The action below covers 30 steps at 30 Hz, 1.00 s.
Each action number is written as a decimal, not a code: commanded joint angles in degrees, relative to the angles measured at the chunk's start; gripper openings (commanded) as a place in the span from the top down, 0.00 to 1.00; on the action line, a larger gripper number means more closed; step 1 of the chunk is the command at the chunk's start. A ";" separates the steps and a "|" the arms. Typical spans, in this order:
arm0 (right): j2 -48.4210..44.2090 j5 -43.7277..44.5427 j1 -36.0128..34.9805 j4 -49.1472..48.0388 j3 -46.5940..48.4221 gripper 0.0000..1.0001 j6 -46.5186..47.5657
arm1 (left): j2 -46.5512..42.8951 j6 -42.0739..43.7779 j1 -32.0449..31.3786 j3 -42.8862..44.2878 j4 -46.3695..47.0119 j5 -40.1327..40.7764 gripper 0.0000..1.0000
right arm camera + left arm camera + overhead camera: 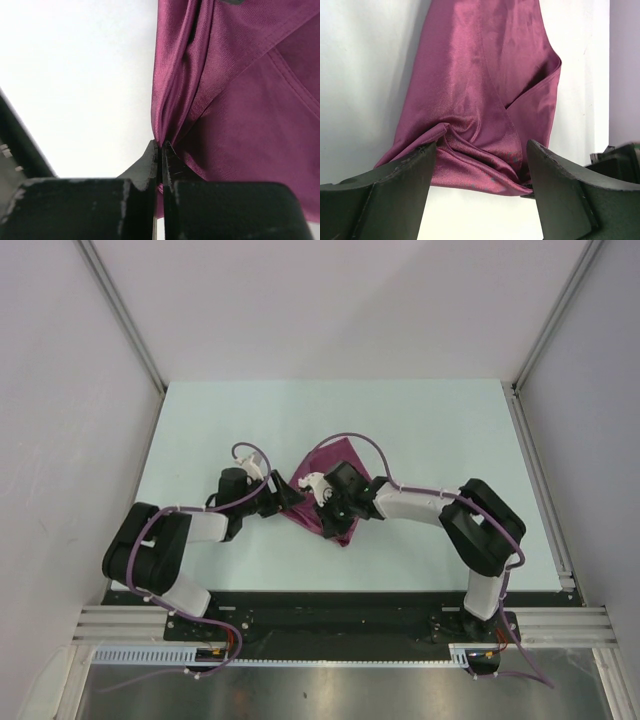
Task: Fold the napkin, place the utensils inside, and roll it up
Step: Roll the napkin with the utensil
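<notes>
Across the pale table, I see the plum napkin lying creased at the middle, partly covered by both arms. My right gripper pinches a gathered edge, jaws pressed together on the cloth. My left gripper stands spread, straddling the napkin's bunched left side.

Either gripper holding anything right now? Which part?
Right gripper is shut on the napkin, pinching a gathered fold. Left gripper is open around its bunched end, holding nothing.
</notes>
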<state>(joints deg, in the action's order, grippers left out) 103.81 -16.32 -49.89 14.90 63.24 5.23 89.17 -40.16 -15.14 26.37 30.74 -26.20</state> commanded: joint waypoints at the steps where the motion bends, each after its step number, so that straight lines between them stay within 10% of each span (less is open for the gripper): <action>1: 3.41 -17.24 3.47 5.93 4.77 1.00 -3.47 | -0.92 4.04 1.69 -0.18 -7.62 4.84 0.20; 24: 15.11 -31.67 15.96 5.76 6.81 1.00 -8.13 | 1.54 5.36 1.78 1.84 -12.72 7.56 0.20; 30: 8.71 -29.92 17.28 5.93 6.02 0.69 -9.63 | 2.24 5.53 1.78 2.11 -13.34 7.74 0.20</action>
<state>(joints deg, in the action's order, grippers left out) 117.54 -49.82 -34.26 18.52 69.87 -4.01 88.77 -38.83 -14.81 28.77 24.91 -25.89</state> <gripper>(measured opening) 0.235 0.797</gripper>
